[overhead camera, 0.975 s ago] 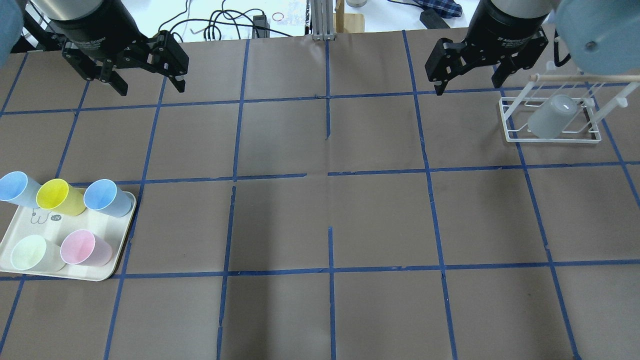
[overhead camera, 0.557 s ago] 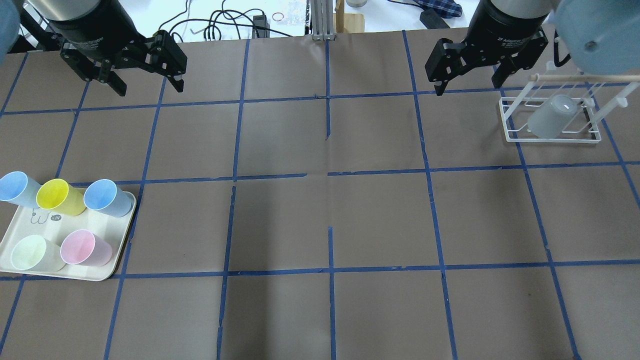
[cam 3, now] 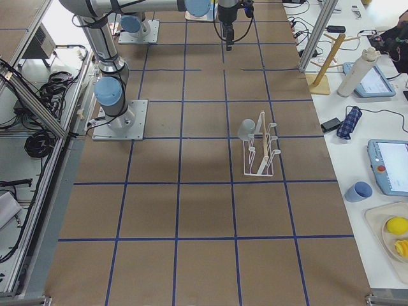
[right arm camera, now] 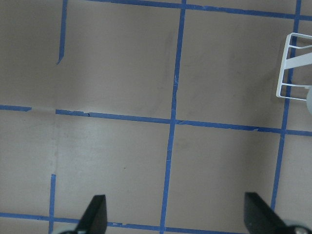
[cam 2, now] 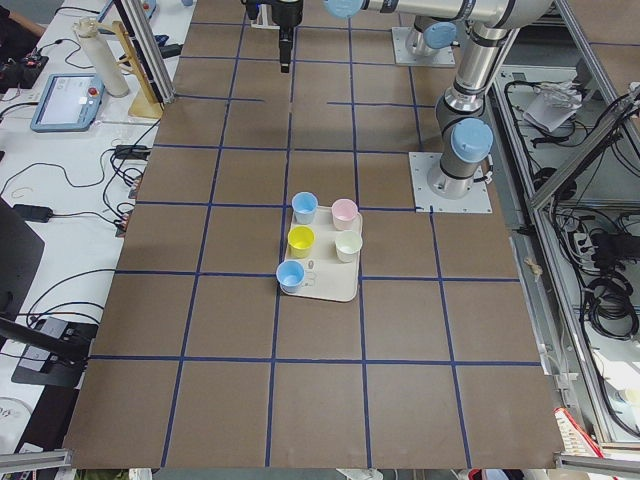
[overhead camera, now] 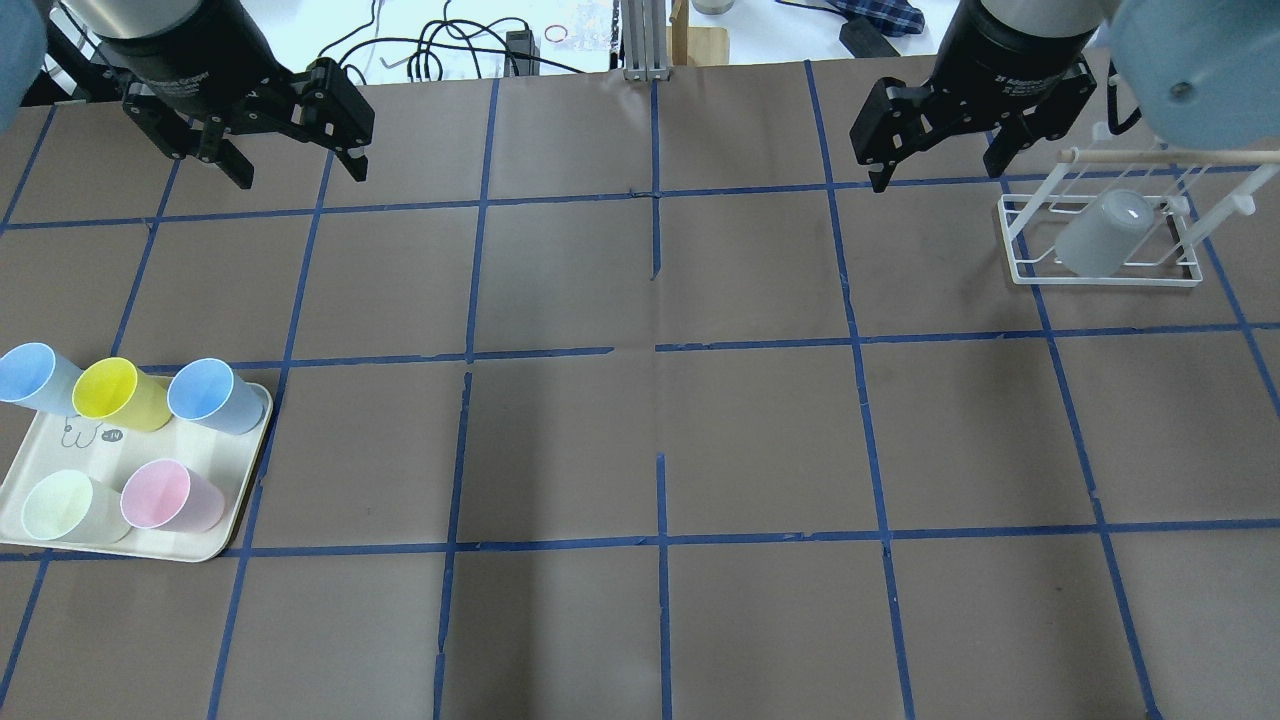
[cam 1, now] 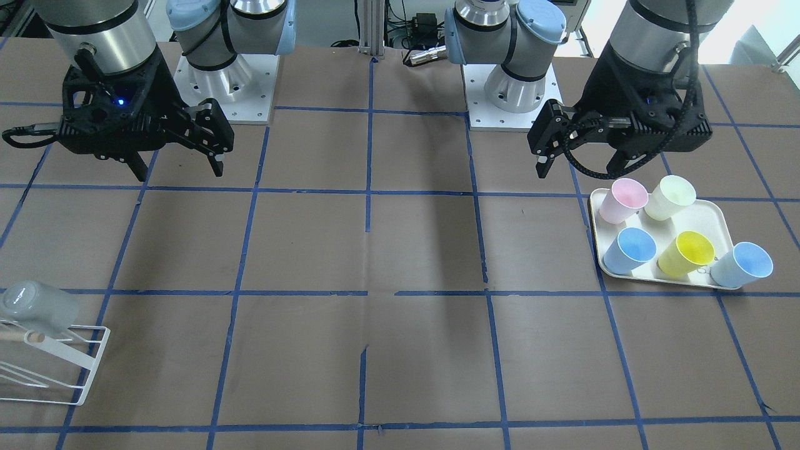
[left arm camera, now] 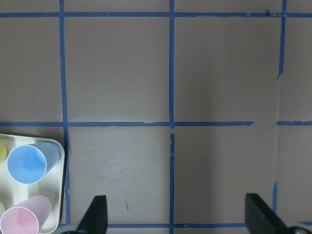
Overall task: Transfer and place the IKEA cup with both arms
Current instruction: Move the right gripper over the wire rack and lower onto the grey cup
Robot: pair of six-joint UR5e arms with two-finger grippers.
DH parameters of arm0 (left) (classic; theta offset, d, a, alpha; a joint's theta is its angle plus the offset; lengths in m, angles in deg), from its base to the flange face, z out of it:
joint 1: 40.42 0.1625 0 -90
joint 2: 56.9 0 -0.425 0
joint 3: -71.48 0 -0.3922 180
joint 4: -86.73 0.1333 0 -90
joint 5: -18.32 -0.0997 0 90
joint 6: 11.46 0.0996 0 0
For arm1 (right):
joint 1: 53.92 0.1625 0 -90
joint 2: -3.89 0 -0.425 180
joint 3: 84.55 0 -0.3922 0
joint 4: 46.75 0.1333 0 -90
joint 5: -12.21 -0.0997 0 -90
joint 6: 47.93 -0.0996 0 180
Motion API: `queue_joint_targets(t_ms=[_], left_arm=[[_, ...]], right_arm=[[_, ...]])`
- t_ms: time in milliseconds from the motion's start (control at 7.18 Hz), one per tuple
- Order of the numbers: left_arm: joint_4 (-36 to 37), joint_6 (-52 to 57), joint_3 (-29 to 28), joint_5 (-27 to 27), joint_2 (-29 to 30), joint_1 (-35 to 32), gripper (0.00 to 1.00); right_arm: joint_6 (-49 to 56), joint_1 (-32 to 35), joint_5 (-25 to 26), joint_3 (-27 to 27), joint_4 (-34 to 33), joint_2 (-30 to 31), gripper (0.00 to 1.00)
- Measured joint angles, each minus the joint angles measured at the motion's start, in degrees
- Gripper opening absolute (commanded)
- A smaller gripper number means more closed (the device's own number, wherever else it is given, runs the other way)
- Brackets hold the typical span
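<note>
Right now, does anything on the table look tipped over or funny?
Only the grey-white cup leans tilted on the white rack; the five coloured cups stand upright on the tray. One light-blue cup sits right at its corner.

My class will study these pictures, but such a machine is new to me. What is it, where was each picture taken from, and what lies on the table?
It is a robot with two arms at a brown table gridded with blue tape. The left arm and right arm each end in black two-finger jaws, open and empty. One picture looks down from behind the robot, one faces it, two look along the table from its ends, two come from wrist cameras. On its left a tray holds five coloured cups. On its right a pale grey cup rests tilted in a white wire rack.
</note>
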Motion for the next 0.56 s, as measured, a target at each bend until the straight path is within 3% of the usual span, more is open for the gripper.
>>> queue_joint_targets(t_ms=[278, 557], left_arm=[[-0.13, -0.04, 0.37, -0.04, -0.22, 0.02, 1.0], [-0.21, -0.04, 0.53, 0.15, -0.41, 0.07, 1.0]], right_arm=[[0.63, -1.22, 0.02, -0.3, -0.1, -0.1, 1.0], [1.91, -7.01, 0.06, -0.78, -0.08, -0.06, 1.0]])
